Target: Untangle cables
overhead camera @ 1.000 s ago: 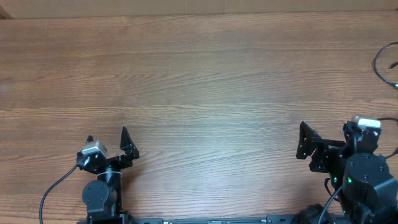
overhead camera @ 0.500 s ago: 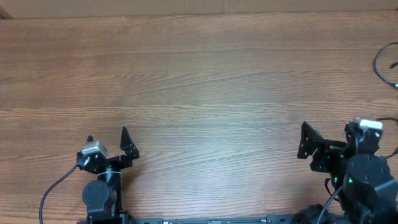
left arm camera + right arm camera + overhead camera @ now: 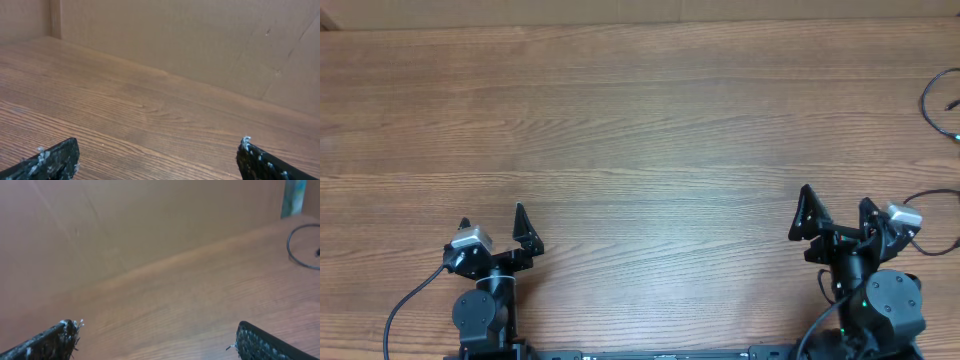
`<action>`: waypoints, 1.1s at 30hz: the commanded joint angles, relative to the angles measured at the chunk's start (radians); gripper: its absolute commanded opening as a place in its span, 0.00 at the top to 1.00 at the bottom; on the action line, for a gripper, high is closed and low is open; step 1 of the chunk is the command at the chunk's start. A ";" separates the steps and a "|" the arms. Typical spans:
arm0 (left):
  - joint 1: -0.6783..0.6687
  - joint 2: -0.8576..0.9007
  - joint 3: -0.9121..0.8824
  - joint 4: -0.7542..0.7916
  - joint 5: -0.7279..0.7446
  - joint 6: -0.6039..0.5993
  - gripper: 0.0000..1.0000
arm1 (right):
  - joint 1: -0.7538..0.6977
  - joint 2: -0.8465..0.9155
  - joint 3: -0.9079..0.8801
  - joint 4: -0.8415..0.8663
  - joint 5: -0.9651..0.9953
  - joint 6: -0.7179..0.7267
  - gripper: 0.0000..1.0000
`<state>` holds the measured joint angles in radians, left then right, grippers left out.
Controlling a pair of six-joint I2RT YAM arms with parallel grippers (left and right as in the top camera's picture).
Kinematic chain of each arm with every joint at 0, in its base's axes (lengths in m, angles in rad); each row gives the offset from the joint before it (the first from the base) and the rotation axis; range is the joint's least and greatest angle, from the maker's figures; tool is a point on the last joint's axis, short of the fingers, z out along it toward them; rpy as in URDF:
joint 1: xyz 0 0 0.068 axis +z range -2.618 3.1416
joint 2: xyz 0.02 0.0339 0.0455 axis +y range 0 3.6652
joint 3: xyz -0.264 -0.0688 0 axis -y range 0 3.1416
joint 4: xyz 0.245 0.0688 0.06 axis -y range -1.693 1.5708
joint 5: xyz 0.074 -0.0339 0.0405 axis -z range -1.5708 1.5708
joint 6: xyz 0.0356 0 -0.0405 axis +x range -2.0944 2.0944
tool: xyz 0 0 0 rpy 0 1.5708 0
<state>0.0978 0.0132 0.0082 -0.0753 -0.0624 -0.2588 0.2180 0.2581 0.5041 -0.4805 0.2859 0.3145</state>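
Only part of the cables shows: a thin black loop point(image 3: 932, 108) at the far right edge of the table, running out of the overhead view. The right wrist view catches the same loop point(image 3: 294, 252) at its upper right, well beyond the fingers. My right gripper point(image 3: 835, 198) is near the front right of the table, open, nothing between its fingers point(image 3: 155, 332). My left gripper point(image 3: 492, 218) stands at the front left, far from the cables, also open and empty point(image 3: 157, 150).
A brown cardboard wall point(image 3: 200, 40) lines the table's far edge. Thicker black wires point(image 3: 410, 300) run from the arm bases at the front edge, one point(image 3: 930, 195) beside the right arm. Bare wooden table point(image 3: 640, 130) stretches between the arms and the wall.
The right arm has turned and its gripper now points toward the table's far side, slightly further forward. The left arm has not moved. Both grippers stay open.
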 commanded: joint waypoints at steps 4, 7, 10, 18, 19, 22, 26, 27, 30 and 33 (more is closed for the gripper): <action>-0.005 -0.009 -0.003 0.002 0.008 0.016 0.00 | -0.085 -0.051 -0.127 0.169 -0.030 0.003 0.00; -0.005 -0.009 -0.003 0.002 0.008 0.016 0.01 | -0.116 -0.075 -0.179 0.250 -0.029 0.003 0.00; -0.005 -0.009 -0.003 0.002 0.008 0.016 0.00 | -0.141 -0.103 -0.227 0.326 -0.029 -0.001 0.00; -0.005 -0.009 -0.003 0.002 0.008 0.016 0.00 | -0.161 -0.183 -0.346 0.517 -0.061 -0.160 0.00; -0.005 -0.009 -0.003 0.002 0.008 0.016 0.01 | -0.166 -0.195 -0.361 0.534 -0.064 -0.168 0.00; -0.005 -0.009 -0.003 0.002 0.008 0.016 0.00 | -0.187 -0.216 -0.387 0.546 -0.067 -0.168 0.00; -0.005 -0.009 -0.003 0.002 0.008 0.016 0.00 | -0.224 -0.220 -0.427 0.603 -0.121 -0.244 0.00; -0.005 -0.009 -0.003 0.002 0.008 0.016 0.00 | -0.235 -0.220 -0.436 0.622 -0.154 -0.281 0.00; -0.005 -0.009 -0.003 0.002 0.008 0.016 0.01 | -0.260 -0.220 -0.446 0.640 -0.222 -0.351 0.00; -0.005 -0.009 -0.003 0.002 0.008 0.016 0.00 | -0.275 -0.220 -0.449 0.640 -0.220 -0.351 0.00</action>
<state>0.0978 0.0132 0.0082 -0.0750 -0.0628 -0.2588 -0.0429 0.0486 0.0662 0.1505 0.1085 0.0181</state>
